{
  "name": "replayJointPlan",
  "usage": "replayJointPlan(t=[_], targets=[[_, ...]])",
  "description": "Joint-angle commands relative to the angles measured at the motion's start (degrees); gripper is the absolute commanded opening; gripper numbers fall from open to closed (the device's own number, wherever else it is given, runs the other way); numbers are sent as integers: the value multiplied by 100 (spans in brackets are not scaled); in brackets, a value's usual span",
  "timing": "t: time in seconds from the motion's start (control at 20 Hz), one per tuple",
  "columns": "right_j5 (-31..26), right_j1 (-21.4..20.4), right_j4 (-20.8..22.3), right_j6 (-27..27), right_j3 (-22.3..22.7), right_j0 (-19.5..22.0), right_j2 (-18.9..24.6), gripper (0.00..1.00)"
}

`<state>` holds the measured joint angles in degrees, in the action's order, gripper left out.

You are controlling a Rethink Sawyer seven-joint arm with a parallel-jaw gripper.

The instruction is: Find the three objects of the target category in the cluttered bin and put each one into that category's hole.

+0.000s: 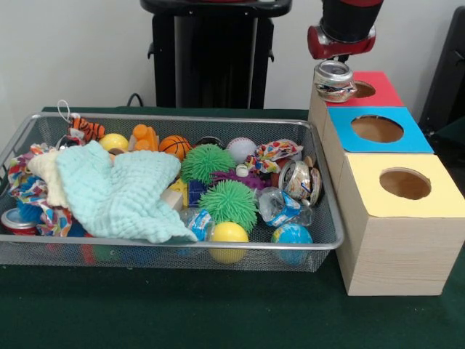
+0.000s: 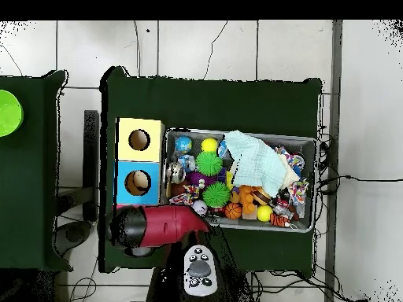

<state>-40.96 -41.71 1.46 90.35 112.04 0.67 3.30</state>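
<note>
My gripper (image 1: 335, 67) hangs at the far right, shut on a crushed silver can (image 1: 334, 81). The can is held just over the left edge of the red box (image 1: 381, 89), beside its round hole (image 1: 362, 90). Another crushed can (image 1: 299, 180) lies in the right end of the wire bin (image 1: 330, 240), next to a squashed clear bottle (image 1: 279, 206). In the overhead view the red arm (image 2: 161, 226) covers the red box and hides the gripper and its can.
A blue box (image 1: 418, 138) and a yellow box (image 1: 443, 203), each with a hole, stand in a row in front of the red one. The bin holds a mint cloth (image 1: 120, 193), green spiky balls (image 1: 227, 203), small balls and toys.
</note>
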Motion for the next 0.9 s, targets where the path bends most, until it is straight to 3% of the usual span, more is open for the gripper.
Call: replayJointPlan(t=[0.05,0.35,0.5,0.9], targets=[[3022,651,1027,555,-1362,432,-196,0],[2619,320,942,567,-1172,573,6,0],[2324,121,693,534,-965,756,215,0],[2144,21,567,604,-893,942,394,0]])
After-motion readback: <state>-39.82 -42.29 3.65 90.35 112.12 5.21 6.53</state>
